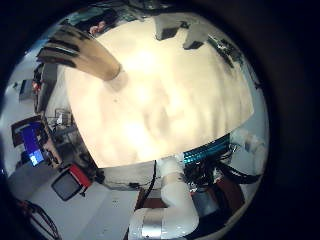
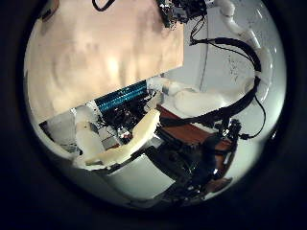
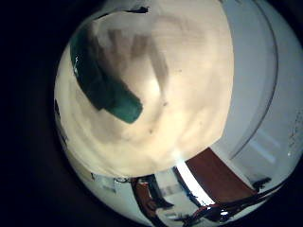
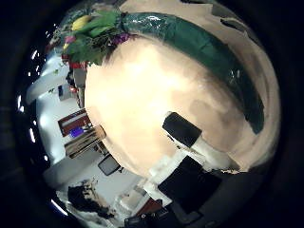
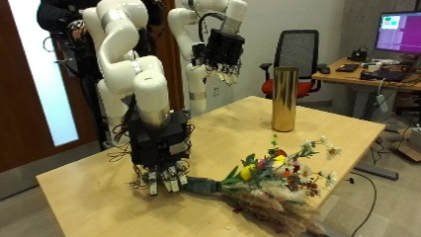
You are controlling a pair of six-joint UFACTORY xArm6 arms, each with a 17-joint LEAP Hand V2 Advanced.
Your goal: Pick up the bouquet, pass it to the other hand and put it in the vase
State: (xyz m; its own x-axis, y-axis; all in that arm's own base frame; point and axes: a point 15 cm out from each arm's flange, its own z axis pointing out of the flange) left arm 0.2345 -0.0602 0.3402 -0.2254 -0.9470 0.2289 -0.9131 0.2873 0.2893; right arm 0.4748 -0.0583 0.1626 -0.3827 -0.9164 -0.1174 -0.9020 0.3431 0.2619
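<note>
The bouquet [image 5: 279,174] lies on the wooden table [image 5: 106,183], its yellow, pink and white flowers toward the front edge and its dark green wrapped stem [image 5: 203,185] pointing at my right hand. My right hand [image 5: 159,153] hangs just above the table beside the stem's end, open, with fingers pointing down and nothing held. Its palm views show the green stem [image 3: 104,85] close below and the flowers [image 4: 93,28] at the wrap's far end. The tall golden vase [image 5: 283,98] stands upright at the table's far side. My left hand [image 5: 219,49] hovers high beside the vase [image 1: 85,55], open.
A black office chair [image 5: 300,49] and a desk with a monitor [image 5: 399,34] stand behind the table. The table's corner lies just past the vase. Bare tabletop lies between the bouquet and the vase.
</note>
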